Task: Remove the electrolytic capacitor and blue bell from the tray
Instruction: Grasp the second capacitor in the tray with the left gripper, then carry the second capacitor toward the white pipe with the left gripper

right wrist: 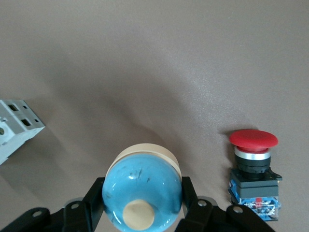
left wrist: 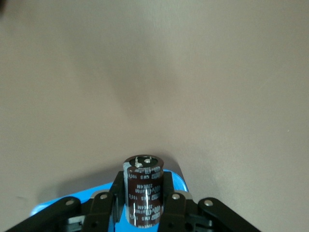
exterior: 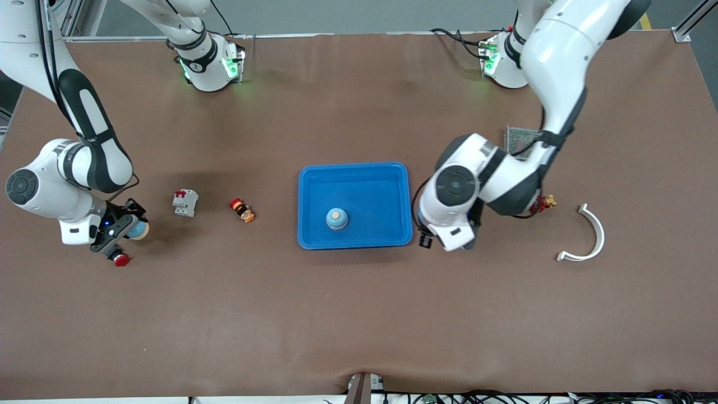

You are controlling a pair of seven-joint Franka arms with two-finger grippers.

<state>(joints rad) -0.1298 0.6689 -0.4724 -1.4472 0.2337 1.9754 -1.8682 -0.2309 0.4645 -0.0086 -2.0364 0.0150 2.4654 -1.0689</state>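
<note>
My left gripper (exterior: 426, 240) is shut on a dark brown capacitor (left wrist: 143, 191), held upright between the black fingers (left wrist: 116, 193). It hovers just off the blue tray's (exterior: 354, 171) edge toward the left arm's end, and the tray's rim (left wrist: 96, 193) shows under the fingers. A blue bell with a cream button (exterior: 336, 218) stands in the tray. My right gripper (exterior: 124, 230) is shut on a second blue bell (right wrist: 142, 191), also seen in the front view (exterior: 138, 229). It holds that bell low over the table at the right arm's end.
A red push button (exterior: 120, 259) stands beside the right gripper, also in the right wrist view (right wrist: 254, 169). A white circuit breaker (exterior: 185, 202) and a small red-orange part (exterior: 242, 210) lie between it and the tray. A white curved piece (exterior: 589, 235), a green board (exterior: 521, 140) and a small part (exterior: 545, 202) lie at the left arm's end.
</note>
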